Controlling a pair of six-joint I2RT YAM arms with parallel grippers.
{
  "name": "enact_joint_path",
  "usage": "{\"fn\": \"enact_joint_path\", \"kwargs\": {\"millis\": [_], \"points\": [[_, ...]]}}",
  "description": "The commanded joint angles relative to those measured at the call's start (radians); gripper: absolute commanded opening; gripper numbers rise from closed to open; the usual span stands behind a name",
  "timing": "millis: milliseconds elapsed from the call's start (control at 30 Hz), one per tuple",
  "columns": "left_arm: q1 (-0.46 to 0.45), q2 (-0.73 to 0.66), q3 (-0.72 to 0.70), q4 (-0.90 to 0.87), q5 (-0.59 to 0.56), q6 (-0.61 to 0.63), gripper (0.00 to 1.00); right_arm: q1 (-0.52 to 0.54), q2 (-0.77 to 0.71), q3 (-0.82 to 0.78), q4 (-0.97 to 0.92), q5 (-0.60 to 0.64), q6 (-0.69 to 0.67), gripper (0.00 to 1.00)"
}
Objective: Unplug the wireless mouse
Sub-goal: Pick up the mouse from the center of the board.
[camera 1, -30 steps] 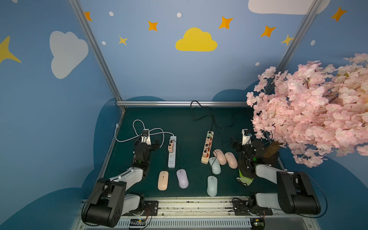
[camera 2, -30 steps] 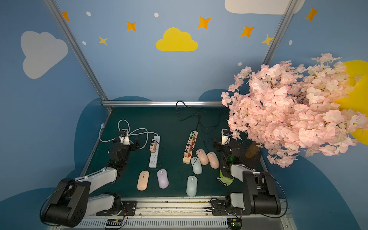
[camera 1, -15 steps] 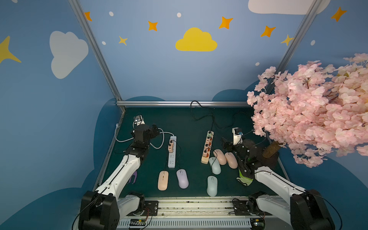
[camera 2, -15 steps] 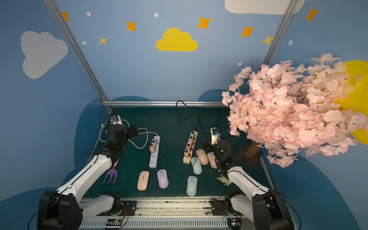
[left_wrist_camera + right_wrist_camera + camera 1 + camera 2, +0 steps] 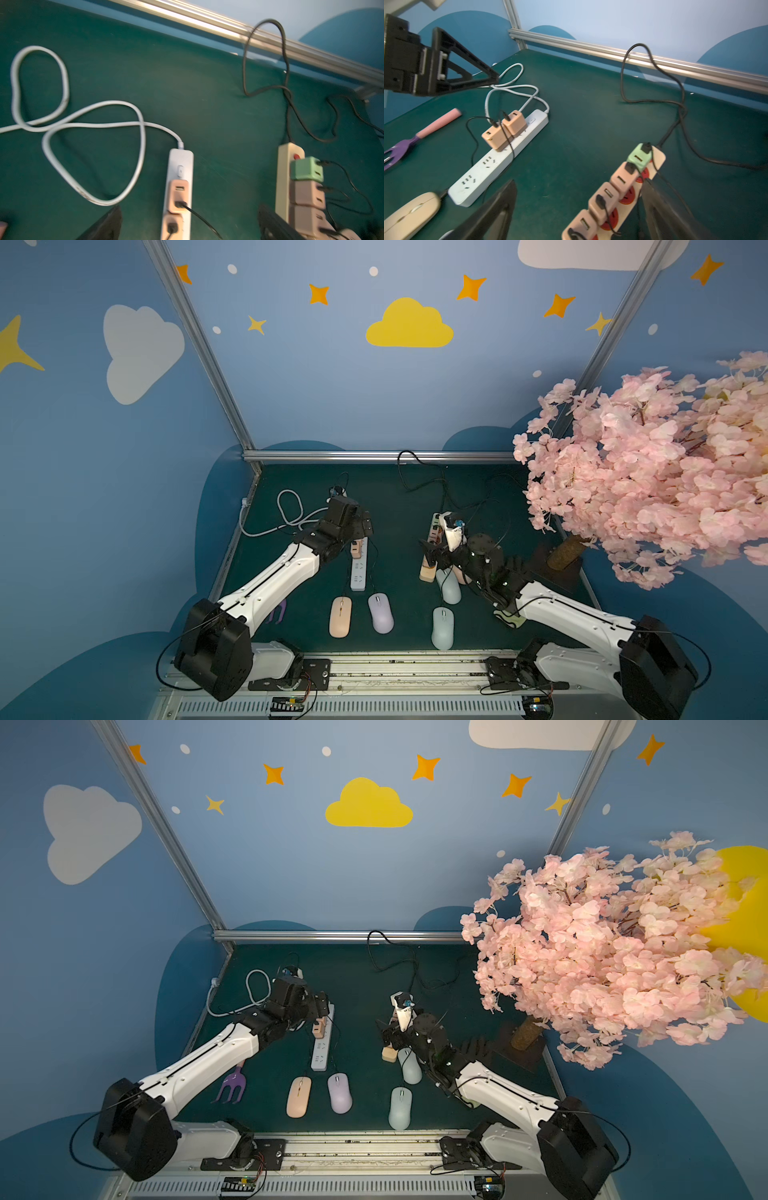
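Adapters (image 5: 504, 131) feeding the mice (image 5: 340, 616) looked light, stiff, smooth: best pinched across flat sides. They sat in the white strip (image 5: 481, 172) beneath the left gripper (image 5: 363, 529) and the beige strip (image 5: 659, 158) beneath the right gripper (image 5: 579, 207); both jaws stood apart, empty

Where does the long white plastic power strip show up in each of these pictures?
In a top view: the long white plastic power strip lies just beyond the flat peach mouse.
In a top view: same spot.
Left wrist: straight ahead of the open left hand.
Right wrist: lying beyond that peach mouse.
Shared landmark: two peach charger cubes plugged into it.
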Motion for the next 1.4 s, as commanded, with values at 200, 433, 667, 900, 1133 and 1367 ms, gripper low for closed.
{"fn": "enact_joint_path", "kwargs": {"millis": [200, 433, 667, 900, 1133, 1367], "points": [[-0.088, -0.029, 0.013, -0.118, 0.131, -0.031, 1.0, 0.019, 0.025, 0.214, -0.403, 0.127, 0.21, 0.93], [-0.112, -0.068, -0.014, -0.229, 0.187, -0.048, 1.0, -0.003, 0.072, 0.391, -0.75, 0.193, 0.292, 0.93], [-0.146, -0.129, -0.107, -0.19, 0.246, -0.097, 0.96, -0.013, 0.118, 0.496, -1.044, 0.085, 0.362, 0.88], [-0.181, -0.111, -0.156, -0.111, 0.294, -0.131, 0.93, -0.003, 0.063, 0.463, -1.209, 0.021, 0.474, 0.88], [-0.294, -0.143, -0.133, -0.388, 0.127, -0.244, 0.91, 0.059, 0.058, 0.43, -1.168, 0.001, 0.541, 0.86], [-0.352, -0.246, -0.236, -0.453, 0.145, -0.402, 0.86, 0.213, 0.155, 0.462, -1.073, 0.0, 0.547, 0.86]]}}
